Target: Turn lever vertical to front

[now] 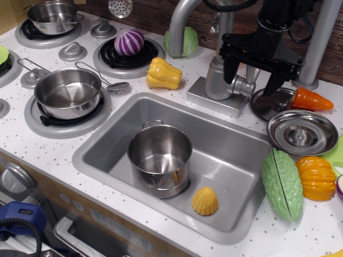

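The faucet body (216, 80) stands behind the sink, with a round hub (245, 87) sticking out to its right. The slim silver lever (252, 74) rises from that hub and is partly hidden by the gripper. My black gripper (250, 84) hangs over it from above, open. Its left finger (230, 72) is between the faucet body and the lever. Its right finger (271, 84) is to the right of the hub. I cannot tell whether either finger touches the lever.
The curved spout pipe (179, 24) rises left of the faucet and a grey pole (316, 43) stands at the right. Two lids (302, 132) and an orange carrot (311, 99) lie right of the hub. The sink (236, 160) holds a steel pot (159, 157).
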`<state>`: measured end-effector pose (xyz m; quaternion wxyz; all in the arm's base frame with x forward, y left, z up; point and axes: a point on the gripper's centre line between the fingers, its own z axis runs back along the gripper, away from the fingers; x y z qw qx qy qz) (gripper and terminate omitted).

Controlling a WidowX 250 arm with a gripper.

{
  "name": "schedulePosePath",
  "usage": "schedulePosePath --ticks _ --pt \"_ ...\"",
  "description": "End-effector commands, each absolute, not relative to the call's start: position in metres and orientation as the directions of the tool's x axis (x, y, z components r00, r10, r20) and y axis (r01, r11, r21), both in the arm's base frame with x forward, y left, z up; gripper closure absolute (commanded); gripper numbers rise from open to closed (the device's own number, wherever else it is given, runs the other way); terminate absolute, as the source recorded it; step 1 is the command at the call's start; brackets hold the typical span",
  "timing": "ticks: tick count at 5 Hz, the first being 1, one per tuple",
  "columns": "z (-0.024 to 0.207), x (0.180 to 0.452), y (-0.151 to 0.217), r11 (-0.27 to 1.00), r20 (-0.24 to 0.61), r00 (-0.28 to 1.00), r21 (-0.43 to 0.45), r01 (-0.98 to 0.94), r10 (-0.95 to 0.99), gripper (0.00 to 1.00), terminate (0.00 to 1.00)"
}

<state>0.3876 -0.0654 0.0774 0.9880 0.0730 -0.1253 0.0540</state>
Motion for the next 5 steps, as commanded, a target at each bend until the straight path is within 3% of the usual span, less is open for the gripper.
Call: schedulePosePath --ticks 1,4,5 --pt "0.102 0.409 -0.068 0.981 0.391 0.919 0.161 -0.112 0.04 0.0 0.0" --pt "0.1 0.433 -0.054 0.982 0.416 0.909 0.177 -0.066 -0.014 0.0 0.0" --pt "0.099 0.436 -0.053 0.985 0.399 0.917 0.156 -0.07 0.002 1.0 0.0"
